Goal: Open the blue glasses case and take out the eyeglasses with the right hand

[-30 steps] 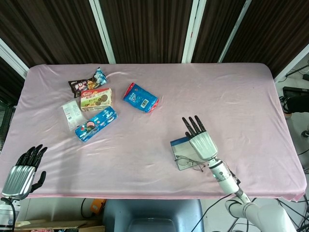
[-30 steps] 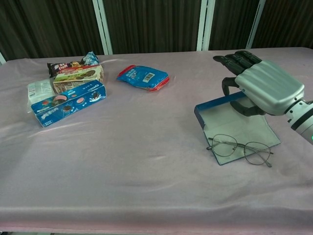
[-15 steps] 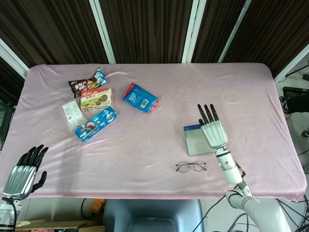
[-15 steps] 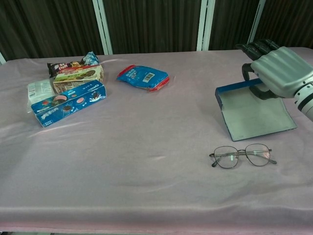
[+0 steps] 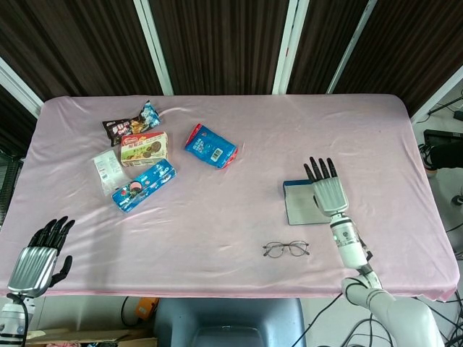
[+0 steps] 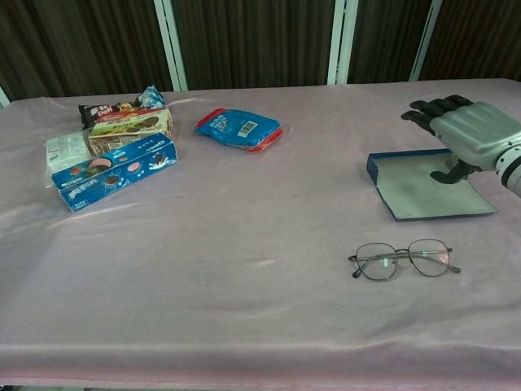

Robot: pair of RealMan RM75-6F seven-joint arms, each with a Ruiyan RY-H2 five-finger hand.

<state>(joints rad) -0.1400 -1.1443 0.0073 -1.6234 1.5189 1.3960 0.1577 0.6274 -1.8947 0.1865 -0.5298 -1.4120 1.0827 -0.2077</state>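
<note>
The blue glasses case lies open and flat on the pink cloth at the right, grey lining up. The wire-framed eyeglasses rest on the cloth in front of the case, apart from it. My right hand hovers over the case's right part, fingers stretched past its far edge, thumb tip touching the lining. It holds nothing. My left hand hangs at the table's near left corner, fingers apart and empty, seen only in the head view.
Several snack packs sit at the far left: a blue cookie box, a biscuit box, a dark wrapper, a white pack and a blue-red pouch. The table's front edge runs in front of the eyeglasses.
The right hand carried the tilted case to the right, out from under the eyeglasses, and laid it flat on the cloth. The eyeglasses slid off the case onto the cloth. The left hand barely moved.
</note>
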